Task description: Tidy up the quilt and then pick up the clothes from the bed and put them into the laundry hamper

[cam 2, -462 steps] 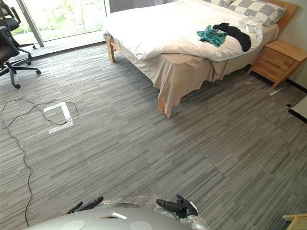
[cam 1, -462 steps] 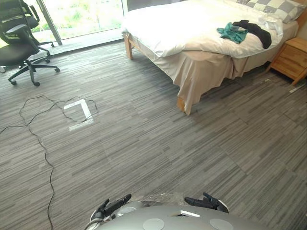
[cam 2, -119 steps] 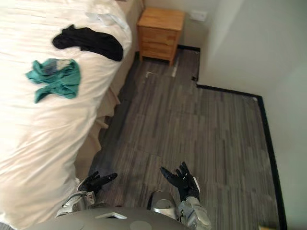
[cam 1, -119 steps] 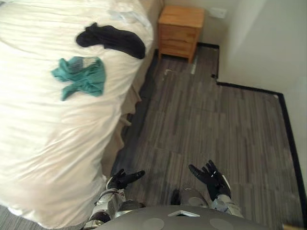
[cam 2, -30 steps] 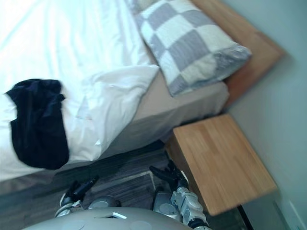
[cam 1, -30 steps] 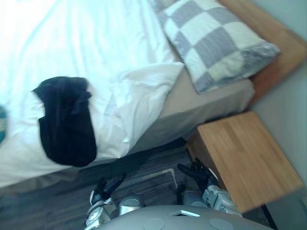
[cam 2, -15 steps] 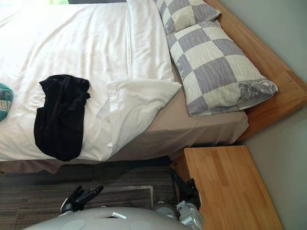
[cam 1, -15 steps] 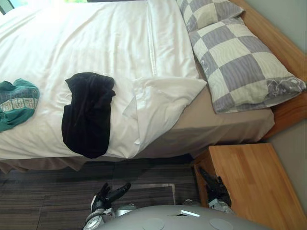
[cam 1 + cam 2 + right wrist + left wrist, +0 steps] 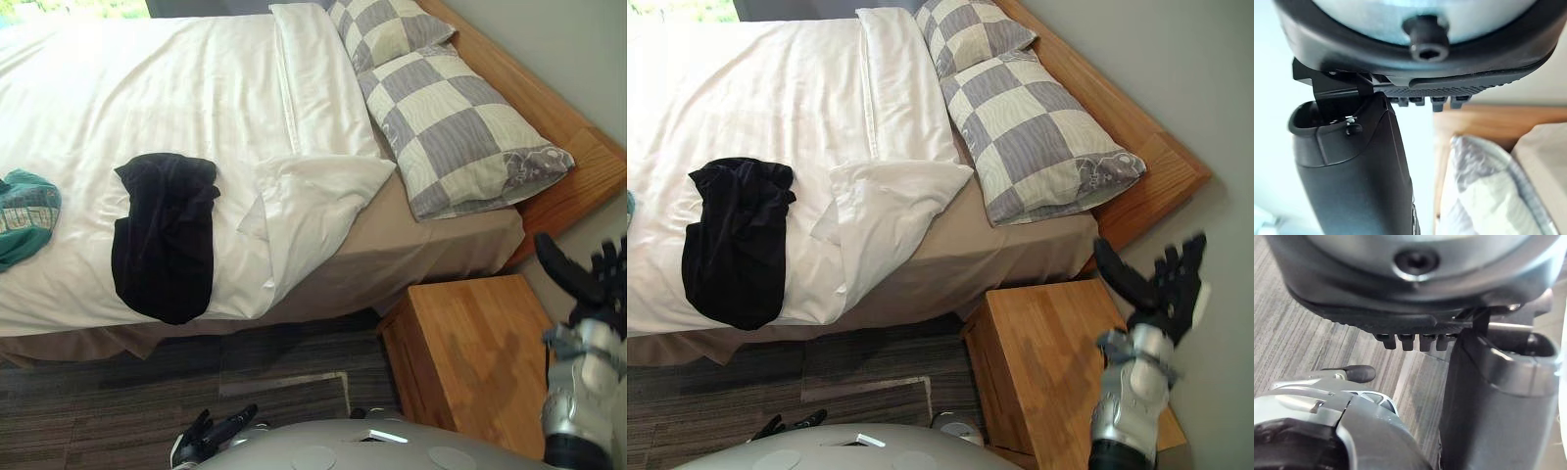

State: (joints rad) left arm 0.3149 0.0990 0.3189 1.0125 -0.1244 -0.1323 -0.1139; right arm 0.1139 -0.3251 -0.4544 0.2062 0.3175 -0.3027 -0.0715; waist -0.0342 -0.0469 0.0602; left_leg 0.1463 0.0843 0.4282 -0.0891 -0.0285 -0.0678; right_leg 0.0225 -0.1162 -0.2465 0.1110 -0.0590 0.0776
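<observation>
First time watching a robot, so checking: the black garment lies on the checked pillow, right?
No. The left eye view shows the black garment lying on the white quilt, apart from the checked pillow.

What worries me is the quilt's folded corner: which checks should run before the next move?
1. Quilt lying flat: not ok. Its corner is folded back beside the checked pillow, baring the beige sheet.
2. Clothes off the quilt: not ok. The black garment and the green garment lie on it.
3. Right robot hand free: ok. It is open and holds nothing, up above the nightstand.
4. Left robot hand free: ok. It is open and low, over the floor.
5. Folded corner within reach from here: cannot tell.
</observation>
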